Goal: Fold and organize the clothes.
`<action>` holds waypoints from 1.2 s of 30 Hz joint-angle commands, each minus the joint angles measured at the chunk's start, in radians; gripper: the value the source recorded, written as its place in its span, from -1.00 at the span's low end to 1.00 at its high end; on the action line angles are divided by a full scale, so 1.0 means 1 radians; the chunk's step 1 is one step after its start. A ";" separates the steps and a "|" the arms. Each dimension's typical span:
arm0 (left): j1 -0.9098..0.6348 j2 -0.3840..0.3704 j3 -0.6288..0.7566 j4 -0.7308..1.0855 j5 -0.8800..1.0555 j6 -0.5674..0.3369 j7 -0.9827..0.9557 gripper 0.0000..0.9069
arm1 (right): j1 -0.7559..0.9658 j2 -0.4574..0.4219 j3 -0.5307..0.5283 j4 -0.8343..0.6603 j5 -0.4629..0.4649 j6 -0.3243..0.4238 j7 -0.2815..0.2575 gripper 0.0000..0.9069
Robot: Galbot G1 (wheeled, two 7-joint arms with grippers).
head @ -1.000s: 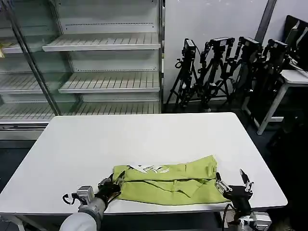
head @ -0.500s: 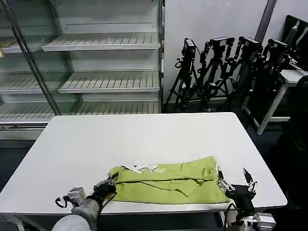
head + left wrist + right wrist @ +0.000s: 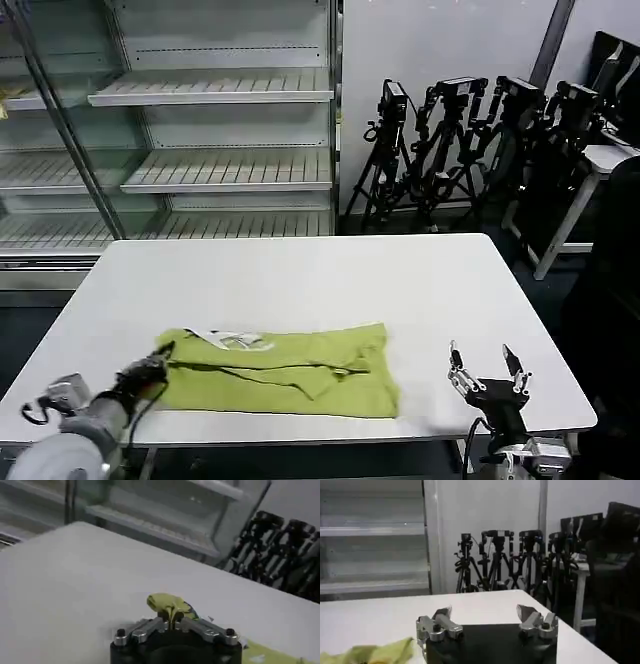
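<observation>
The lime-green shirt (image 3: pixel 280 369), the clothes of the task, lies folded into a long band near the table's front edge, left of centre, with a white label showing near its left end. My left gripper (image 3: pixel 158 362) is shut on the shirt's left end; in the left wrist view a bunched tip of green fabric (image 3: pixel 170 605) sticks out between its jaws (image 3: pixel 171 622). My right gripper (image 3: pixel 487 363) stands open over bare table to the right of the shirt, apart from it. The right wrist view shows this gripper (image 3: pixel 484 612) empty, with the shirt's edge (image 3: pixel 370 654) off to one side.
The white table (image 3: pixel 300 280) has free room behind the shirt. Beyond it stand a glass-fronted shelf unit (image 3: pixel 200 130) and several black camera tripods (image 3: pixel 470 150). A second white table (image 3: pixel 610 165) is at the far right.
My left gripper has dragged the shirt leftward along the front edge. The right gripper, open throughout, stayed near its place, so the shirt's right end now lies well away from it.
</observation>
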State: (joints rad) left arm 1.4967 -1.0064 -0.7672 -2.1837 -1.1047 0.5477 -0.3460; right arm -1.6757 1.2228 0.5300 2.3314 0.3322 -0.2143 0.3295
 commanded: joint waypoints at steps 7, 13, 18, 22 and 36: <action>-0.043 -0.194 0.099 -0.233 -0.609 -0.004 -0.087 -0.96 | -0.082 -0.017 0.058 0.004 0.004 0.015 -0.012 1.00; -0.141 -0.241 0.255 -0.209 -0.583 -0.059 -0.101 -0.96 | -0.138 -0.019 0.097 0.007 0.004 0.031 -0.018 1.00; -0.221 -0.299 0.406 -0.154 -0.512 -0.122 -0.122 -0.96 | -0.148 -0.024 0.106 0.002 0.004 0.036 -0.019 1.00; -0.284 -0.346 0.498 -0.071 -0.439 -0.133 -0.137 -0.96 | -0.140 -0.025 0.100 0.001 0.004 0.036 -0.018 1.00; -0.321 -0.395 0.618 0.095 -0.256 -0.160 -0.148 -0.96 | -0.110 -0.038 0.076 -0.017 0.006 0.038 -0.018 1.00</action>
State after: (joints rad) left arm 1.2254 -1.3495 -0.2840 -2.2000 -1.4726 0.4098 -0.4848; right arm -1.7873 1.1871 0.6070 2.3205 0.3370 -0.1768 0.3111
